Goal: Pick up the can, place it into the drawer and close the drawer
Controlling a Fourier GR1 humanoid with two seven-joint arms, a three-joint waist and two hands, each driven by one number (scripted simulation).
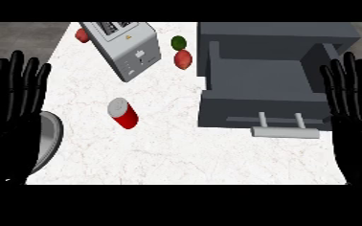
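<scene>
White marble counter [176, 139] bears a red can [123, 113] beside the open drawer [265, 84]; each robot hand [25, 96] [345, 93] rests fingers straight, empty.

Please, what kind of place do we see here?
Most likely a kitchen counter: a white marble-like countertop carries a toaster, a red can, and fruit-like items such as a green one. A grey drawer stands open.

Markings: one small sign, no readable words.
A small yellow triangular warning sign sits on the top face of the toaster [121, 45] near the worktop's [176, 148] far left corner; its small side markings are illegible.
</scene>
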